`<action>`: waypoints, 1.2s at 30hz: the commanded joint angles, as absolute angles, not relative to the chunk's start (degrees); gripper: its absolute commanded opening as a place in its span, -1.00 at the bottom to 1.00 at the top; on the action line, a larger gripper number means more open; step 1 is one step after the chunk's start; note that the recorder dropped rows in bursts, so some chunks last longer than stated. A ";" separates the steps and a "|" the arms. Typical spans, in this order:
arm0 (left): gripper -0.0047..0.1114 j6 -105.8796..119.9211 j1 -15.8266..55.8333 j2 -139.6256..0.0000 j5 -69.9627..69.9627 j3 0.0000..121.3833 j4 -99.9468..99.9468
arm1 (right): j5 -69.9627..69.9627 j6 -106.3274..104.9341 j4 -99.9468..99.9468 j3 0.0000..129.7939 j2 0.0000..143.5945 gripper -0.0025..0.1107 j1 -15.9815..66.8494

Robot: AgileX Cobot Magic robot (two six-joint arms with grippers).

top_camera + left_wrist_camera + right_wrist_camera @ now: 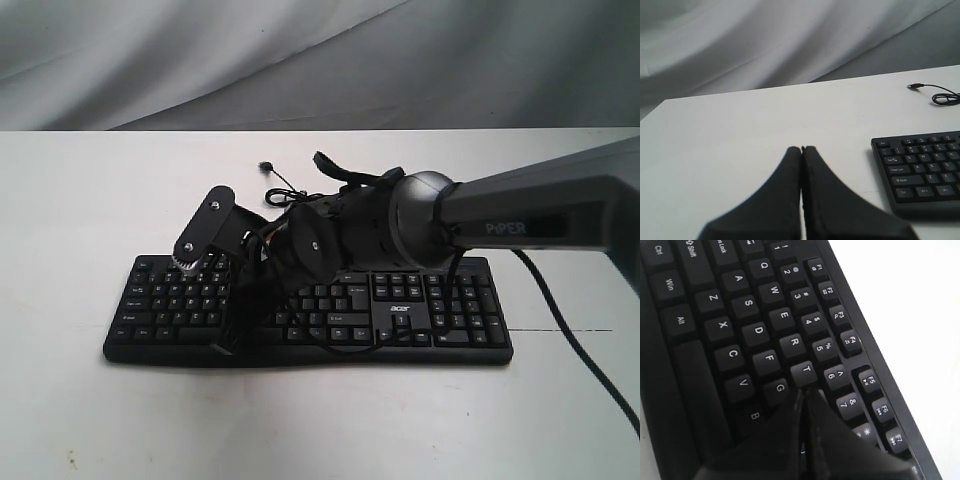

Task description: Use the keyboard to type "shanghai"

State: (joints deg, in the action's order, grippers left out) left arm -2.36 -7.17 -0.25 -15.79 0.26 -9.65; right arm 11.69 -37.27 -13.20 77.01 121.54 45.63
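Across the exterior frame's lower middle, the keyboard, flat on the tabletop. Over its keys, right fingers pressed together, tip beside T and G. Left fingers closed too, off its edge. Risk: tip bridging two keys, wrong letter.

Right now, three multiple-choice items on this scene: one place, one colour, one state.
1. Which part of the keyboard is the right end effector over?
A. letter keys
B. number pad
C. arrow keys
2. Keyboard colour?
A. white
B. black
C. red
3. Left end effector?
A. wide open
B. shut, empty
C. shut on a cable
Answers: 1 A, its tips sit by the T and G keys; 2 B, black body with white legends; 3 B, its fingers meet with nothing between them.
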 commanded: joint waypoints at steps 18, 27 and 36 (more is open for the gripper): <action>-0.92 -2.62 -6.75 0.00 -15.22 0.00 -9.55 | 11.00 -37.23 -14.10 76.77 122.11 -0.96 45.16; -0.92 -2.62 -6.75 0.00 -15.22 0.00 -9.55 | 10.85 -37.40 -12.38 79.60 119.60 -0.96 45.80; -0.92 -2.62 -6.75 0.00 -15.22 0.00 -9.55 | 14.48 -37.50 -12.62 92.25 126.57 -0.96 49.89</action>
State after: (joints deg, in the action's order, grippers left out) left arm -2.36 -7.17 -0.25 -15.79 0.26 -9.65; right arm 13.10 -37.27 -12.79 88.77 124.57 48.79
